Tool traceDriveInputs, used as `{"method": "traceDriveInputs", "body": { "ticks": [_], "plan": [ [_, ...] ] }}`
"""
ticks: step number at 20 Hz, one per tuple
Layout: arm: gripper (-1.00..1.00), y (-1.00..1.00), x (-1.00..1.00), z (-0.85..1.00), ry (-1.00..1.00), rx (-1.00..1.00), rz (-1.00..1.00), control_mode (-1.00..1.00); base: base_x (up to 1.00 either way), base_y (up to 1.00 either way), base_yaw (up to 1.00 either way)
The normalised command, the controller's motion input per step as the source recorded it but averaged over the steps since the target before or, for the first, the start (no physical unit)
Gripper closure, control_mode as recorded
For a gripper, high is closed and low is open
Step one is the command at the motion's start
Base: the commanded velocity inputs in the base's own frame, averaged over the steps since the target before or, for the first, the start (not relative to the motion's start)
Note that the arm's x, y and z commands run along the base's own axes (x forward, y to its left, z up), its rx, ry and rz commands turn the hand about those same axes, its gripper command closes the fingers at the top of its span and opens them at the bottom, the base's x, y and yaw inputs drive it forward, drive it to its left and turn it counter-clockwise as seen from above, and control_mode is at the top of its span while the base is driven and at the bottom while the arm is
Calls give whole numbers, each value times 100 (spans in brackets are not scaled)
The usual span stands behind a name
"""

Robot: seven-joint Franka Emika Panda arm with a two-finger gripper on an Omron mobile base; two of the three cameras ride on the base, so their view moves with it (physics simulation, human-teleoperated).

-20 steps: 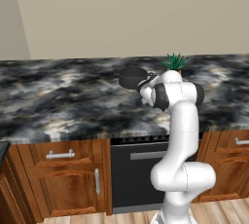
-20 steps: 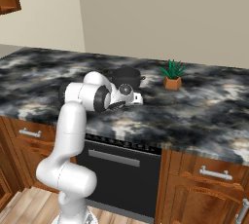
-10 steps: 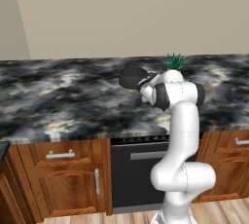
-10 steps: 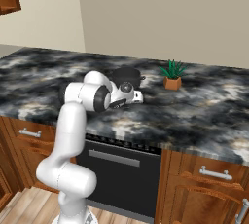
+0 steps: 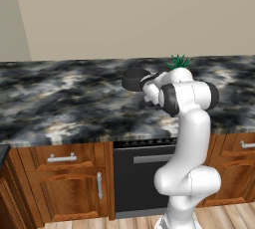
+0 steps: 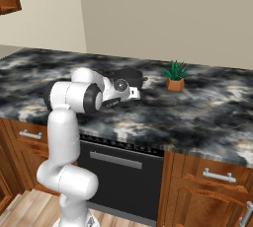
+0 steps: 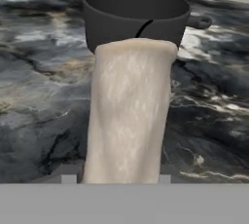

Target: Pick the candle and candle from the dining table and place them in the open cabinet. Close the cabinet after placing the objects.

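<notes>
Your gripper point(image 7: 116, 181) has its jaws pressed against both sides of the stubby beige candle point(image 7: 129, 116), low over the marbled dining table point(image 7: 39, 96); gripping near its base should keep it upright beside the dark pot point(image 7: 135, 16).

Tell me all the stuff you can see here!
candle: one, beige-grey, between the claw's tips, right in front of the pot
pot: one, dark grey, on the table
plant: one, green in an orange pot, on the table to the right of the dark pot
table: one, black with white veins, over brown wooden fronts
oven: one, black, under the table
claw: one, shut on the candle
</notes>
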Motion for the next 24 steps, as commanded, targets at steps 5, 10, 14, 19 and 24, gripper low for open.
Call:
{"method": "traceDriveInputs", "body": {
  "ticks": [5,10,14,19,24],
  "plan": [
    [100,8,-89,14,-8,-3,5,-100,0,0,0],
    [100,0,-96,32,-10,-7,0,-100,0,0,0],
    [100,-1,-62,57,-10,-8,0,-100,0,0,0],
    [100,0,-31,69,-10,-2,0,-100,0,0,0],
    [100,0,-24,69,-9,-2,0,-100,0,0,0]
  ]
}}
